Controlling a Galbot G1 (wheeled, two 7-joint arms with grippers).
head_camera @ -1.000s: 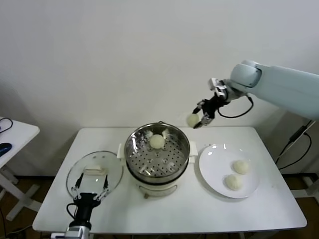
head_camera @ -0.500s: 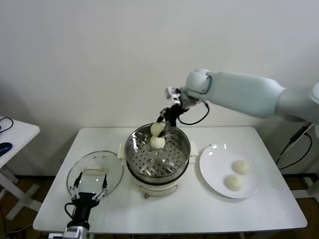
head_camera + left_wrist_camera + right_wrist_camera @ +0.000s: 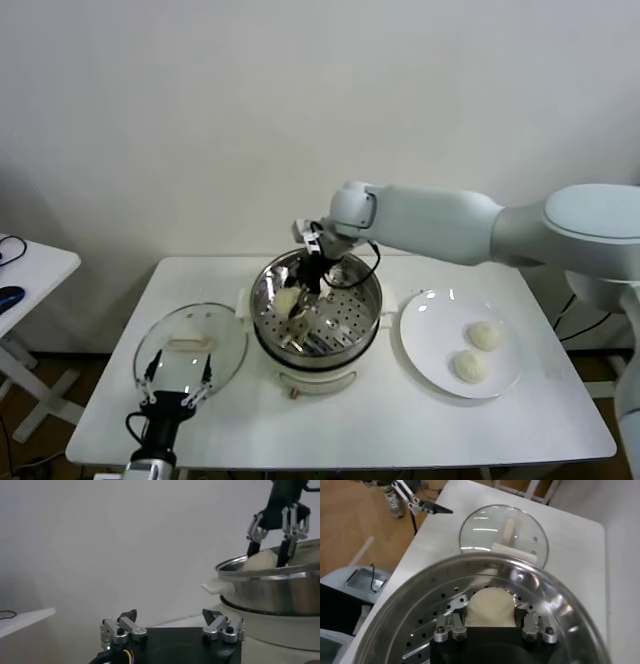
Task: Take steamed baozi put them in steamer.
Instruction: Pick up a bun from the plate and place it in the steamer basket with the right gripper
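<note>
My right gripper [image 3: 297, 292] reaches down into the steamer [image 3: 372, 306], a shiny steel pot with a perforated tray on a white base. It is shut on a cream-white baozi [image 3: 288, 300], held low over the left part of the tray. In the right wrist view the baozi [image 3: 490, 602] sits between the pads of the right gripper [image 3: 491, 613], just above the tray holes [image 3: 420, 627]. Two more baozi [image 3: 484, 335] [image 3: 468, 366] lie on the white plate [image 3: 430, 330]. My left gripper [image 3: 178, 378] is parked open at the table's front left, empty.
A round glass lid [image 3: 190, 345] with a white handle lies flat left of the steamer, just beyond the left gripper. In the left wrist view, the steamer wall [image 3: 270, 590] rises close by. A small side table [image 3: 30, 265] stands at the far left.
The right arm swung left from above the plate side, carrying the baozi over the steamer, then lowered it inside toward the tray's left part. The left arm stayed put.
</note>
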